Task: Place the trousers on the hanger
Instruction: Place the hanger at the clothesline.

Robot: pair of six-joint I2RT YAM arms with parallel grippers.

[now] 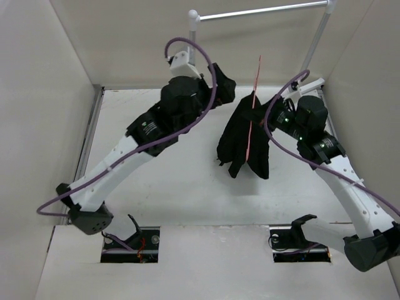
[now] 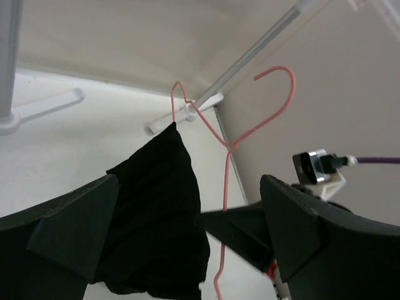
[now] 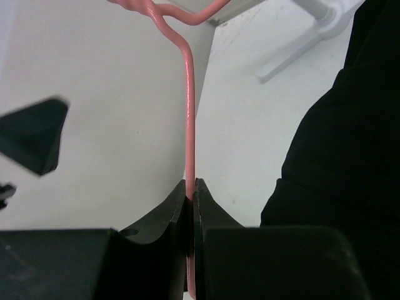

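Note:
The black trousers (image 1: 245, 142) hang folded over the thin pink-red hanger (image 1: 253, 106), which is held up in the air at the back middle of the table. My right gripper (image 3: 191, 187) is shut on the hanger's wire (image 3: 188, 112); the trousers (image 3: 350, 156) hang just to its left. My left gripper (image 2: 187, 219) is open and empty, just left of the trousers (image 2: 156, 212), with the hanger (image 2: 226, 156) and its hook between the spread fingers in that view.
The white-and-silver rail stand (image 1: 262, 11) rises at the back right, its feet on the table (image 2: 44, 109). White walls close in left, right and back. Two slots with arm bases lie at the near edge (image 1: 131, 245).

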